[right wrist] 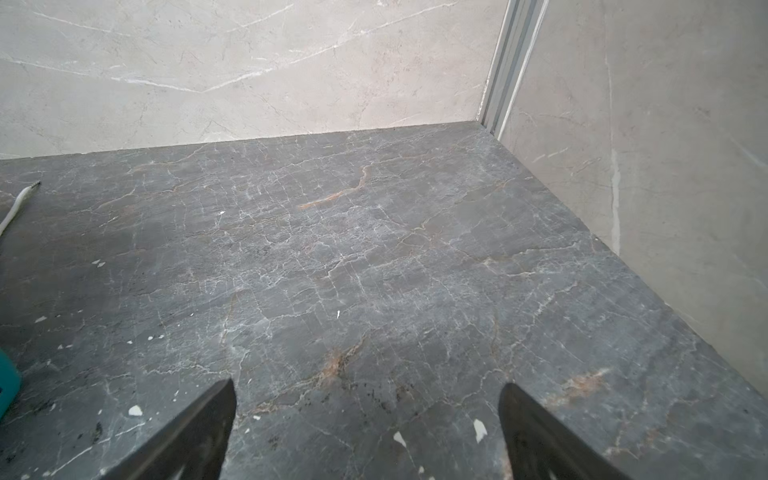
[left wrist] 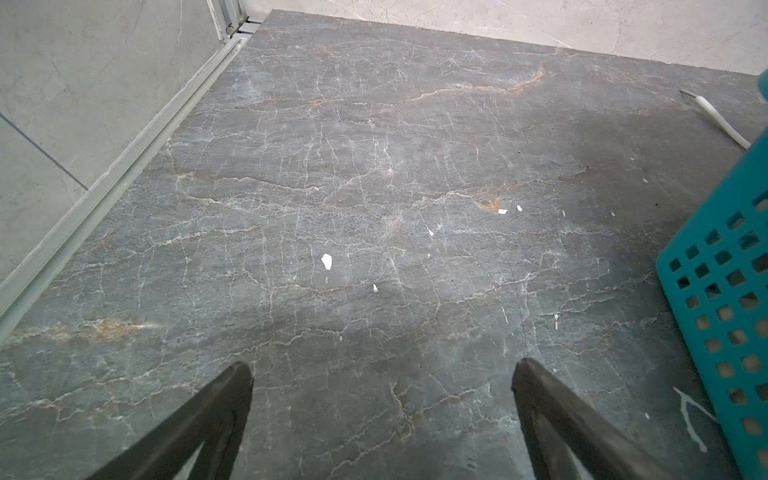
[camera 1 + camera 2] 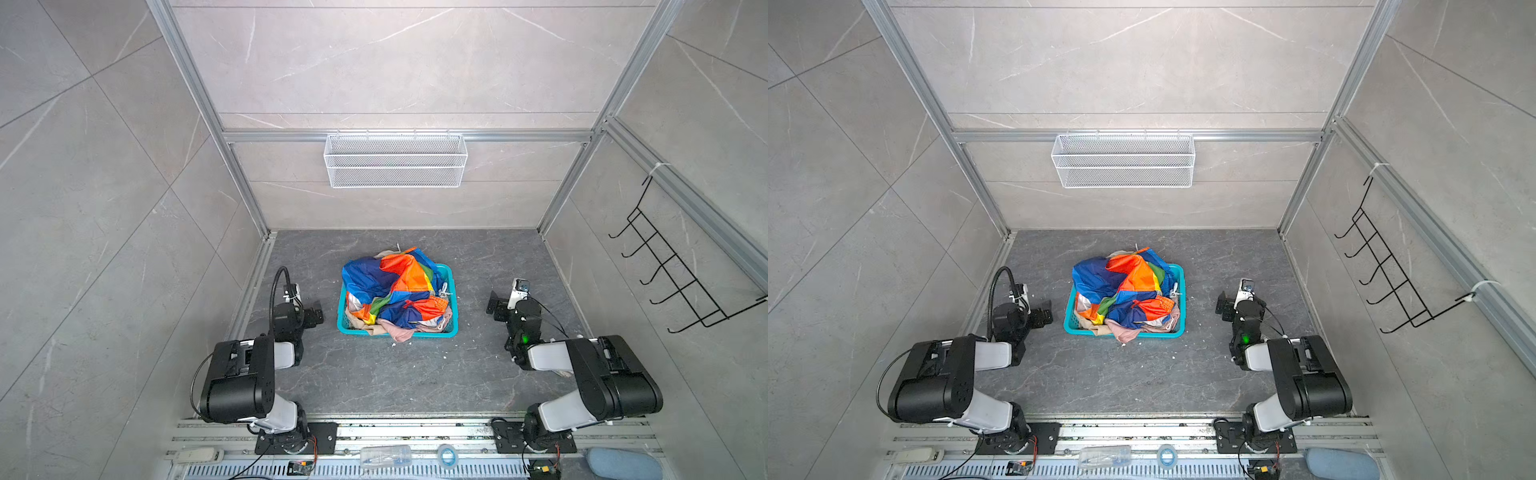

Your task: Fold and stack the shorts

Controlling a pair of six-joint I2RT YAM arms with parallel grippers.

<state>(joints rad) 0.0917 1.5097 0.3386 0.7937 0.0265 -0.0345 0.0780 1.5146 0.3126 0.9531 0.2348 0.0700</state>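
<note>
The shorts lie crumpled together in a teal perforated basket (image 3: pixel 452 277) (image 3: pixel 1180 272) at mid-table in both top views. The rainbow-striped pair (image 3: pixel 395 286) (image 3: pixel 1125 286) is on top. The dusty pink pair (image 3: pixel 400 332) spills over the front rim, and the beige pair (image 3: pixel 368 328) peeks out beside it. A white drawstring end (image 2: pixel 715 118) (image 1: pixel 12 210) trails on the table behind the basket. My left gripper (image 3: pixel 314 314) (image 2: pixel 382 374) hovers open to the basket's left, with the basket wall (image 2: pixel 723 316) beside it. To the basket's right, my right gripper (image 3: pixel 495 307) (image 1: pixel 368 390) is open and holds nothing.
A white wire basket (image 3: pixel 395 160) hangs on the back wall and a black hook rack (image 3: pixel 673 270) on the right wall. Grey walls close in the dark marble table (image 3: pixel 374 374) on three sides. A tape roll (image 3: pixel 446 455) and a plastic bag (image 3: pixel 384 455) lie on the front rail.
</note>
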